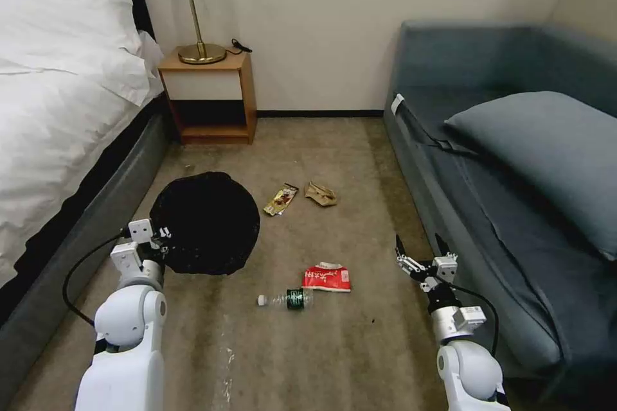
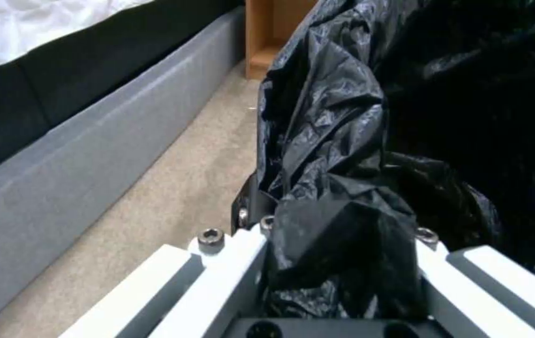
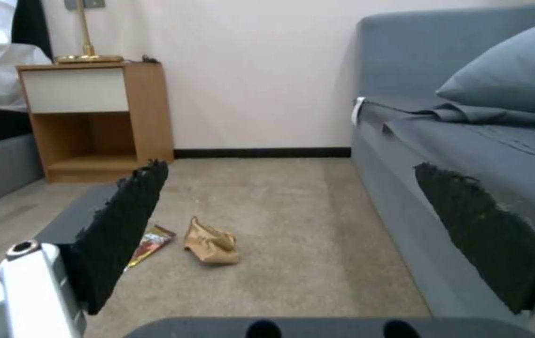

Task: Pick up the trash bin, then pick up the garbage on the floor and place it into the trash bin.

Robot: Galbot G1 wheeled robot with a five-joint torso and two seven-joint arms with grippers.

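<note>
The bin (image 1: 205,223) is held up off the carpet (image 1: 334,347) close beside the bed (image 1: 58,141), its black-lined mouth facing up toward the head camera. The left pincer (image 1: 156,239) is clamped on the liner at the bin's near-left rim; in the left wrist view the black bag (image 2: 342,197) is bunched between the jaws.

The bottle (image 1: 287,299) lies on its side in front of the bin, long axis running left to right, white cap pointing toward the bed. The red packet (image 1: 327,278) lies flat just beyond it, near but seemingly not touching. Farther off, the gold wrapper (image 1: 281,199) lies just right of the bin, long axis tilted toward the far right. The paper wad (image 1: 321,194) sits just beside it, apart from it; both also show in the right wrist view, wrapper (image 3: 151,243) and wad (image 3: 211,242).

The right pincer (image 1: 421,249) hangs spread wide and empty above the carpet, close to the sofa (image 1: 514,205) edge, its black pads (image 3: 123,230) well apart.

Open carpet runs between bed and sofa, with bare floor between the packet and the right pincer. A nightstand (image 1: 209,99) with a lamp (image 1: 196,13) stands against the far wall.
</note>
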